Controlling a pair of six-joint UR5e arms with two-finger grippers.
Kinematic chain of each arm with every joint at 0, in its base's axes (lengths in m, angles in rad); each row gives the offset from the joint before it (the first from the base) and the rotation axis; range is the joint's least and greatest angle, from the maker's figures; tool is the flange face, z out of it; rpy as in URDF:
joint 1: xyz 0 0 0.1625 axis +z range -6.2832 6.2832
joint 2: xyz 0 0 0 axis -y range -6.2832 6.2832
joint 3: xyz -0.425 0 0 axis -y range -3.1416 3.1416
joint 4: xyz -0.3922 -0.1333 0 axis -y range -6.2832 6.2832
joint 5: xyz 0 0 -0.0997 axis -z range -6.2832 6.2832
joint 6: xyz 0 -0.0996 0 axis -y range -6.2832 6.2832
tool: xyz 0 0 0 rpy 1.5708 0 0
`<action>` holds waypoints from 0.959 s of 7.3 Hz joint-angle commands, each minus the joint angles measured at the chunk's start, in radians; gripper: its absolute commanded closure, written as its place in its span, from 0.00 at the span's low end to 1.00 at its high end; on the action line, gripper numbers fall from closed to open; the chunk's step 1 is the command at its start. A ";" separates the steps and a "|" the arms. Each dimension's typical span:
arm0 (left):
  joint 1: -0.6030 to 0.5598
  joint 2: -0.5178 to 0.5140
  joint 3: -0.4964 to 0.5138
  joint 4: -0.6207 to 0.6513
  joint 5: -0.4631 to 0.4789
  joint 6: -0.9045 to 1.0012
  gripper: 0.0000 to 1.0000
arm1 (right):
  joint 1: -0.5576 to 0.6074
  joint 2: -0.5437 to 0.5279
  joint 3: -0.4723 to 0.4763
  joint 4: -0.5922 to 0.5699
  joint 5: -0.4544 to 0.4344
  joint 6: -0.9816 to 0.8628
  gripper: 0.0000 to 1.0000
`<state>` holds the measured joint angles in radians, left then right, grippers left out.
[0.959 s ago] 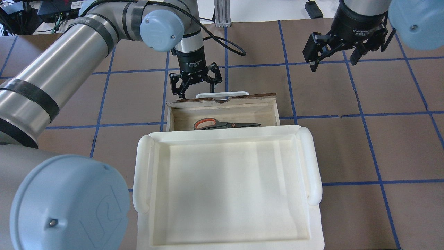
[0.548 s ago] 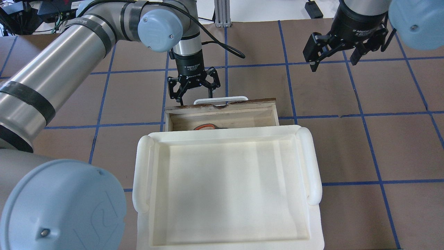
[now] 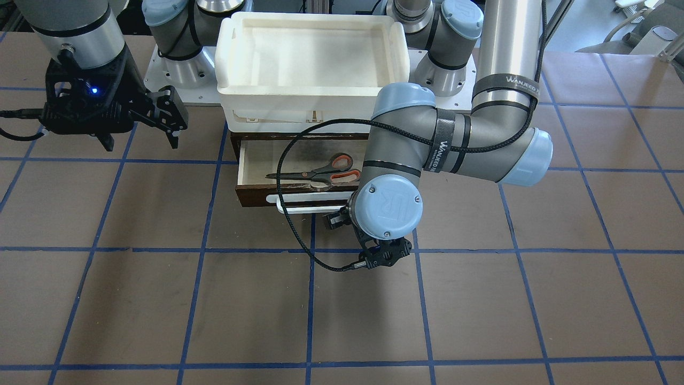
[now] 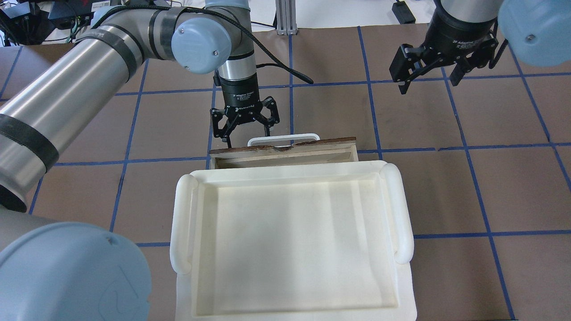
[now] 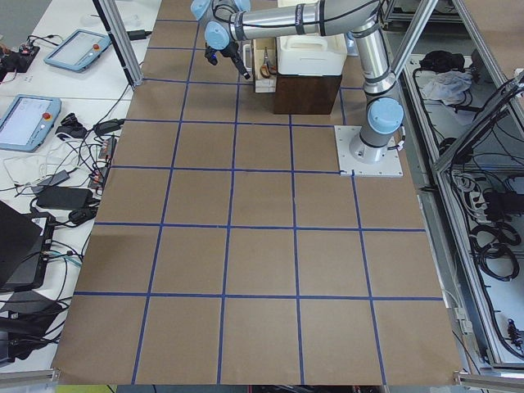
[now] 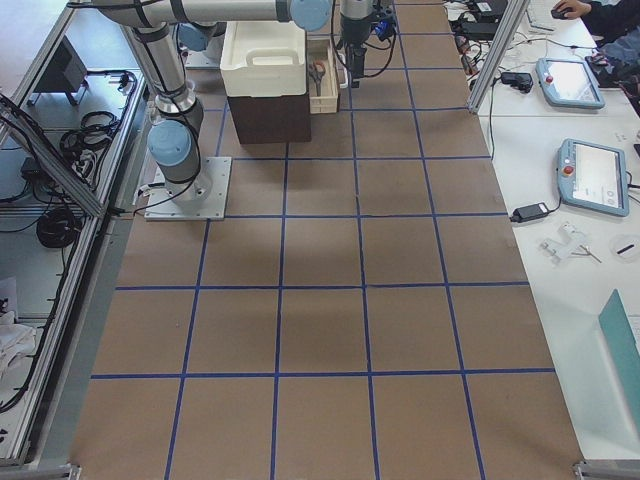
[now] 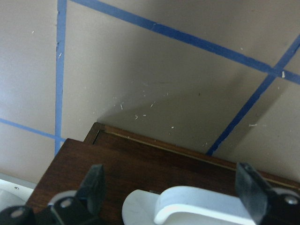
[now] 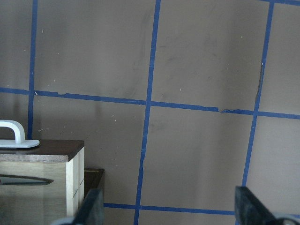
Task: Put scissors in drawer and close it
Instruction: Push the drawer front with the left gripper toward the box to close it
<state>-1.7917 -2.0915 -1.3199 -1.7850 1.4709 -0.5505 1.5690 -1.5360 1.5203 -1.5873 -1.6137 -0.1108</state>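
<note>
**At the drawer (image 3: 251, 195) front: left claw (image 4: 246, 133) spread open, scissors (image 3: 312, 173) inside**

Near the middle of the table's (image 4: 446, 187) robot-side edge, between the two arm bases, I see the cabinet (image 5: 307, 97) with the white tub (image 4: 178, 223) on top. The drawer comes out of the cabinet toward the operators' edge and is partly out. From overhead only a thin strip of its pale inside shows past the tub's rim. My front feed shows more of it.

The scissors lie flat in the drawer, blades shut, close along its front wall. The blades point toward the table's end on the robot's right. The grey and orange-red loops lie toward the left end.

The left claw hangs just outside the drawer front, on the operators' side, with its fingers (image 7: 96, 185) pointing down and spread wide. On its wrist feed the end of the white handle (image 7: 197, 206) and the dark top of the drawer front lie between the two fingers. The claw is at the handle's end nearer the robot's left. I cannot tell from any feed whether a finger touches the handle or the wood.

The right claw (image 4: 429, 82) is wide open too. It hangs over bare table, well apart from the drawer, off toward the table's right end. Its wrist feed catches the drawer's near corner and the tip of the handle at the lower left.
</note>
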 commanded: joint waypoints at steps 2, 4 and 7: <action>-0.002 0.010 -0.022 -0.033 -0.007 0.001 0.00 | 0.000 -0.004 0.001 -0.002 0.000 -0.001 0.00; -0.005 0.015 -0.038 -0.033 -0.004 0.001 0.00 | 0.000 -0.004 0.003 0.003 0.000 -0.001 0.00; -0.009 0.027 -0.047 -0.051 0.000 -0.002 0.00 | 0.000 -0.006 0.011 -0.006 -0.002 -0.001 0.00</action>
<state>-1.7998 -2.0730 -1.3624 -1.8329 1.4683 -0.5509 1.5689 -1.5406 1.5292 -1.5907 -1.6151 -0.1120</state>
